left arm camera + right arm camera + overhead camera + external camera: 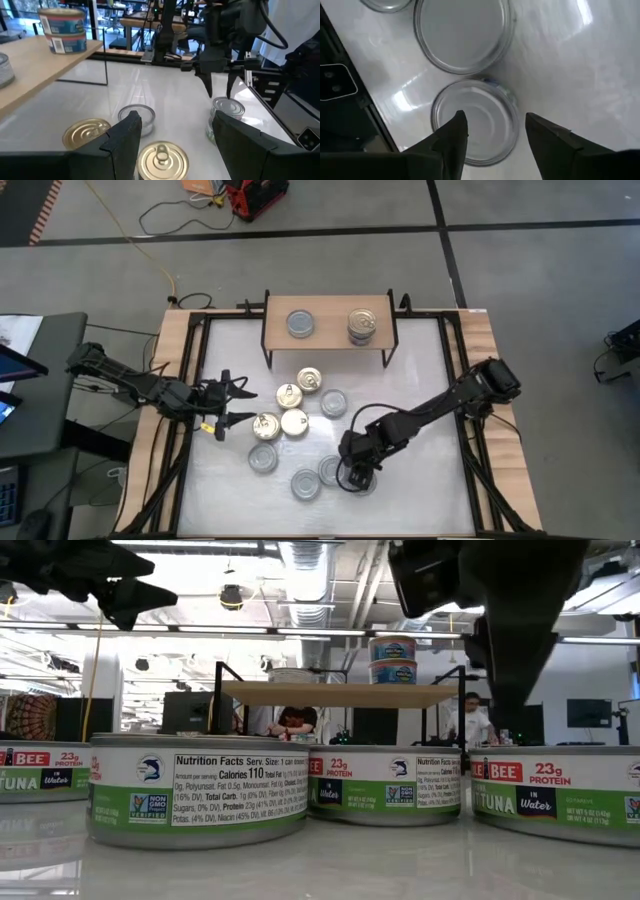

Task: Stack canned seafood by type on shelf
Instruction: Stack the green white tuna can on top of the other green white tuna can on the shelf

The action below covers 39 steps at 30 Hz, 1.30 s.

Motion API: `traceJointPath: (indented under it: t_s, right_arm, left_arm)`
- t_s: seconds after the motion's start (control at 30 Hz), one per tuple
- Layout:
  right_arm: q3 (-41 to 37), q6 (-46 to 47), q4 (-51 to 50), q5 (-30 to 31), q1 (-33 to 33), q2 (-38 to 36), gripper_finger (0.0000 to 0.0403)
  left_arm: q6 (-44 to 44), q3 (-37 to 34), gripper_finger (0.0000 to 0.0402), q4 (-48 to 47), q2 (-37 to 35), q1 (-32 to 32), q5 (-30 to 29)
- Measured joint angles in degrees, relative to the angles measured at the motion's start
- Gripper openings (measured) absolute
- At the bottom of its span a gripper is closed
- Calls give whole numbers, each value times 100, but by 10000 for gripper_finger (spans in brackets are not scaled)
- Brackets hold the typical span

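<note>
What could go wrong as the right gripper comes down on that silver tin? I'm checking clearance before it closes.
The right gripper is open above a silver-lidded tin whose neighbour sits close by; a finger might clip it. The two-tin stack on the shelf may topple if bumped later.

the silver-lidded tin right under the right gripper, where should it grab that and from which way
Grip the silver-lidded tin across its round side wall, coming straight down from above. It lies flat, lid up, and the right gripper hangs open over it, a finger toward each side. Another tin sits close, so keep the fingers off that side.
</note>
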Motion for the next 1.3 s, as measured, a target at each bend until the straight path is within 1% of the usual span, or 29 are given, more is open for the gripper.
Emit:
traceJointPath:
  t_s: [0.17,0.27,0.37,0.47,0.67,0.87,0.97,1.17,1.3]
  right_arm:
    - [-112,292,-228,13,116,21,221]
    - [-110,314,-377,61,193,48,221]
    - [-108,332,-460,248,245,48,219]
    - [-108,373,-635,319,254,48,213]
    - [-385,497,-357,321,261,48,193]
    - [-782,602,269,181,258,16,167]
    - [-905,701,266,171,256,9,146]
    - [-958,863,128,170,162,17,86]
    - [-958,859,44,227,81,24,64]
  left_arm:
    - [-170,0,233,-103,-1,0,19]
    - [-258,0,233,-164,-1,2,226]
    - [-344,0,233,-162,1,2,429]
    - [-466,0,233,-182,-1,1,464]
    - [-672,0,233,-261,1,0,634]
    - [-692,0,233,-318,1,0,638]
    - [-692,0,233,-317,-1,0,636]
    - [-692,-2,233,-315,1,0,634]
    - [-692,-2,233,-317,0,0,634]
